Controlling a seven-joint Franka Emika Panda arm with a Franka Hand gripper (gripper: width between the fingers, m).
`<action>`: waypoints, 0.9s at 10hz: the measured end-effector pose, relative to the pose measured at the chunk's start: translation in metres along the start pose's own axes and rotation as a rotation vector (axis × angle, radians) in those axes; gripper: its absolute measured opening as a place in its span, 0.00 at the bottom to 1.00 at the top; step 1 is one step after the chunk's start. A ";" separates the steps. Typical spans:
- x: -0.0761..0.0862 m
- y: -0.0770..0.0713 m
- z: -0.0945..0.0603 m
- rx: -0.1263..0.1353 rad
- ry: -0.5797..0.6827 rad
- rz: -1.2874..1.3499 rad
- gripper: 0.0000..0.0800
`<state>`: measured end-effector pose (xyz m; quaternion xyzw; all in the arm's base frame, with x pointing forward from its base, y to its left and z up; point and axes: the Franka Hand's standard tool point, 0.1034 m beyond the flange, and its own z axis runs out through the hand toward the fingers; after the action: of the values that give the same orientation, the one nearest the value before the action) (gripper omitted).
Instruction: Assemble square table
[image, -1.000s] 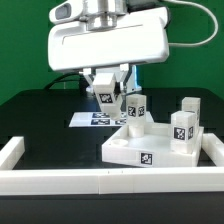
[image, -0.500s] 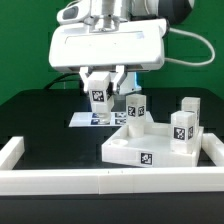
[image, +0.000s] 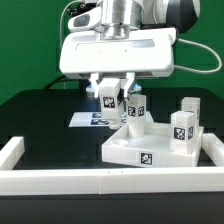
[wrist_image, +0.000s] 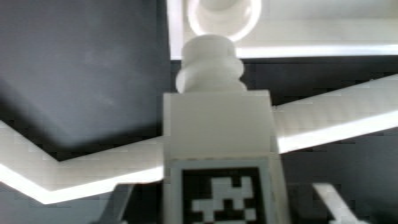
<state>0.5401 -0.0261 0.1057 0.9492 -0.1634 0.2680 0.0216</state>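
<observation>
My gripper is shut on a small white leg post with a black-and-white tag, held upright above the table just off the near left corner of the square table slab. In the wrist view the held leg post fills the middle, its rounded screw tip pointing at a round hole in the slab's corner. The gripper has white fingers on either side of the post. Three more tagged leg posts stand on the slab.
The marker board lies flat on the black table behind the gripper. A long low white wall runs along the front, with short side pieces at the exterior view's left and right.
The gripper, still holding the leg post, has moved toward the exterior view's right, closer to the slab's near left corner.
</observation>
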 end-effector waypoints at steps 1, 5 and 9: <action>-0.004 0.001 0.004 -0.006 -0.001 -0.005 0.36; -0.015 -0.002 0.020 -0.014 -0.026 -0.019 0.36; -0.016 -0.003 0.020 -0.012 -0.032 -0.022 0.36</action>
<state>0.5383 -0.0210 0.0801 0.9550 -0.1548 0.2516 0.0278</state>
